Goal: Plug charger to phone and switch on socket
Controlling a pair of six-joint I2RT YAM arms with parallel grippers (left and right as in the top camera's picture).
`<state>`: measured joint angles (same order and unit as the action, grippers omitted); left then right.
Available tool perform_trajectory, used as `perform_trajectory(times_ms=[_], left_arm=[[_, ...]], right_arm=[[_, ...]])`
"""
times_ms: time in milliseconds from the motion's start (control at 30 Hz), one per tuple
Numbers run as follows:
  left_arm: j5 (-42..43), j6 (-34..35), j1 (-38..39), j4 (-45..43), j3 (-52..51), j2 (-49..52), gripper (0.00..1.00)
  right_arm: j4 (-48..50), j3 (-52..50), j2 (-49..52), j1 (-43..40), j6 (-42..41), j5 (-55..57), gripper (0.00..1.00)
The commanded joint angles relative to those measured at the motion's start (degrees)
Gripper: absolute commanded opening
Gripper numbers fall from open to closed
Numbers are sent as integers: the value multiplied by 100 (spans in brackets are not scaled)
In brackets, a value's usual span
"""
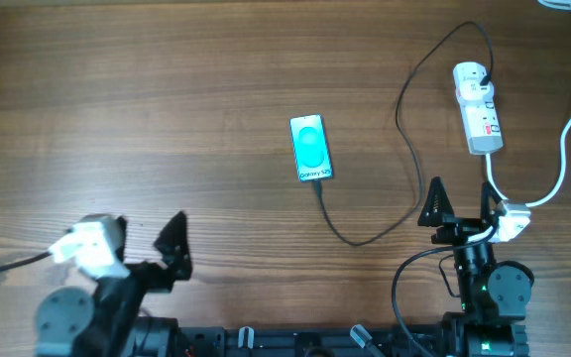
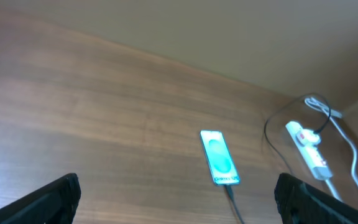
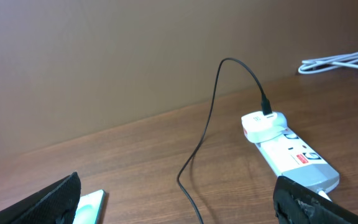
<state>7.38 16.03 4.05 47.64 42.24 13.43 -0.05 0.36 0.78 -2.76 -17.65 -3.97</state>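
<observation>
Wooden table [image 1: 167, 99] — one phone [image 1: 311, 149], one charger [image 1: 365, 241], one socket [image 1: 478, 114] — left claw [image 2: 176, 200], right claw [image 3: 176, 200], both apart

Table [image 1: 167, 99]: brown wood with a long, streaky grain; smooth, with a soft low sheen.
Phone [image 1: 311, 149]: flat glossy screen, lit cyan-teal, within a thin pale edge.
Charger [image 1: 399, 104]: thin black cable with a matt, rubber-like sheath.
Socket [image 1: 477, 114]: white moulded plastic, smooth and faintly glossy, with small red markings on the top face.
White cord [image 1: 564, 149]: thicker smooth sheath, pale with a slight shine.
Left gripper [image 2: 178, 205]: matt black fingers, plastic in look; fine texture too blurred to tell.
Right gripper [image 1: 461, 198]: the same matt black finish on its fingers.
Wrist camera housing [image 1: 92, 246]: white plastic, smooth.
</observation>
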Motion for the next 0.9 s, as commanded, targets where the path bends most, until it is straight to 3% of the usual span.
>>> perform_trajectory(times_ms=[0,233,433,867], left_arm=[[505,-671,-184,-680,-1008,-734,100],[573,-1158,-278,-2559,-2468,-988,100],[758,-1154,-280,-3810,-3611,-1327,100],[566,-2081,-280,-4459,-4197,-1325,100]], right_arm=[[13,-7,-50,28,96,94,100],[13,-7,-50,28,94,94,100],[13,-7,-50,28,96,94,100],[13,-7,-50,28,96,94,100]])
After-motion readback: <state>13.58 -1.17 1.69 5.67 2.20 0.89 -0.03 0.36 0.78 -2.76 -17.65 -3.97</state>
